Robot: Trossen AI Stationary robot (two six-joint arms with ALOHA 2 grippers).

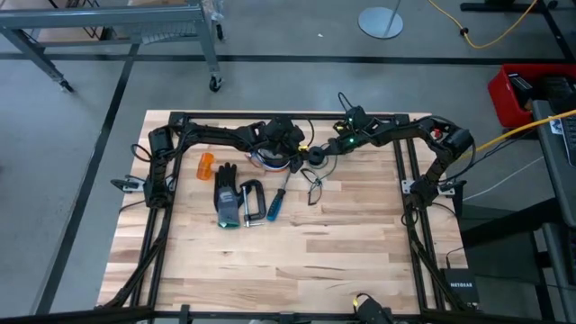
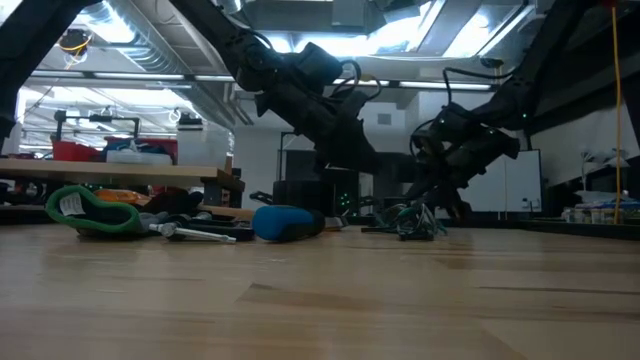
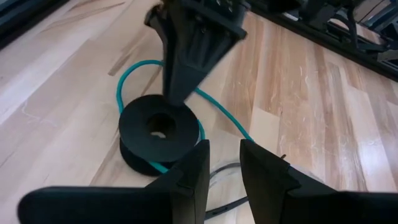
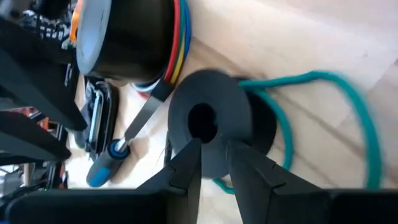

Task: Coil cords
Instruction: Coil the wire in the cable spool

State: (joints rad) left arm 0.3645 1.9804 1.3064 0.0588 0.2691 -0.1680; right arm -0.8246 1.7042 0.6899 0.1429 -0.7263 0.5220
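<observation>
A black spool [image 3: 158, 127] stands on its lower flange at the table's far middle [image 1: 317, 155]. A thin teal cord [image 3: 134, 71] is wound round its core and loops out over the wood [image 4: 360, 112]. My right gripper [image 4: 214, 149] comes down on the spool's top, its fingers a narrow gap apart. My left gripper [image 3: 222, 155] hovers just beside the spool, fingers also a little apart with only wood and dark cord loops showing between them. The teal cord runs behind one left fingertip [image 3: 252, 146]. A tangle of black cords [image 1: 313, 189] lies nearer the front [image 2: 410, 222]. My right gripper moves with both fingertips [image 4: 193, 155] over the spool's top flange [image 4: 214, 134], between its centre hole and the rim. It slants down from the table's far right. The spool stays upright on the table. I cannot tell whether my left gripper touches the teal cord, because its own fingers hide that spot.
A stack of tape rolls [image 1: 270, 160] sits right beside the left gripper. In front of it lie a blue-handled screwdriver [image 1: 274, 202], a clamp [image 1: 252, 202], a glove [image 1: 227, 193] and an orange piece [image 1: 207, 165]. Bare wood fills the table's near half.
</observation>
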